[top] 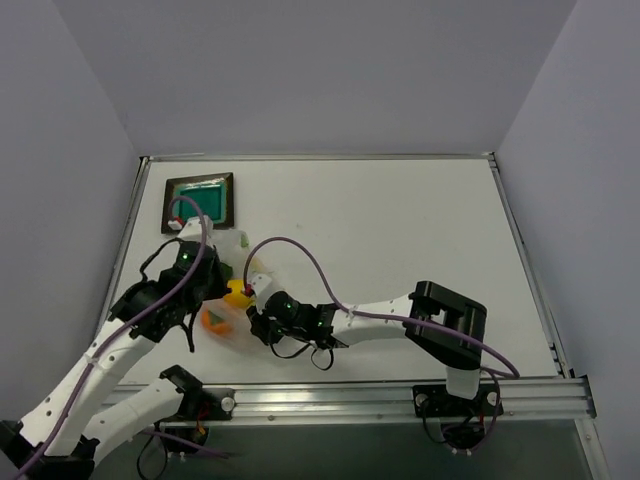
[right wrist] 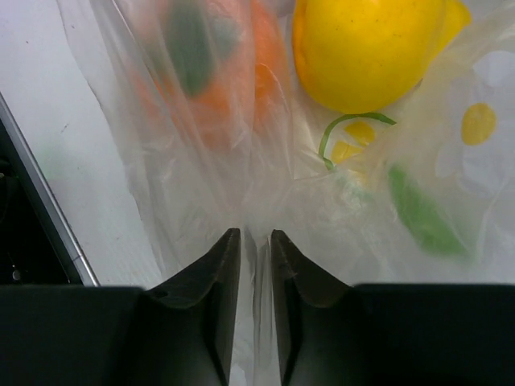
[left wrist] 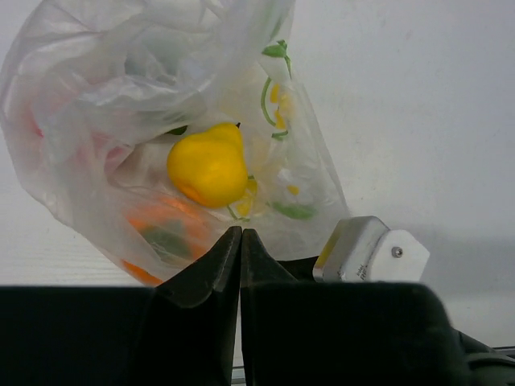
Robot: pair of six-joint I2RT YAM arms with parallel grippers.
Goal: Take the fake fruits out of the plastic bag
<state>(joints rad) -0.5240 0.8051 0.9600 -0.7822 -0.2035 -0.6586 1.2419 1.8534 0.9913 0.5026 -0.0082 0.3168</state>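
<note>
The clear crinkled plastic bag (top: 230, 250) with a flower print lies at the table's left, between my two grippers. Inside it show the yellow fruit (top: 238, 293), the orange fruit (top: 214, 318), and a dark green patch (right wrist: 190, 44) against the orange (right wrist: 241, 80). In the left wrist view the yellow fruit (left wrist: 208, 165) sits mid-bag, with orange (left wrist: 157, 213) below it and faint pink (left wrist: 100, 153) behind the film. My left gripper (left wrist: 241, 233) is shut in the air above the bag. My right gripper (right wrist: 255, 235) is slightly open around a fold of the bag (right wrist: 265, 201).
A dark-framed square tray (top: 198, 180) with a teal centre stands at the back left, beyond the bag. The metal rail (top: 400, 395) runs along the near edge. A white part of the right arm (left wrist: 370, 249) sits close beside my left fingers.
</note>
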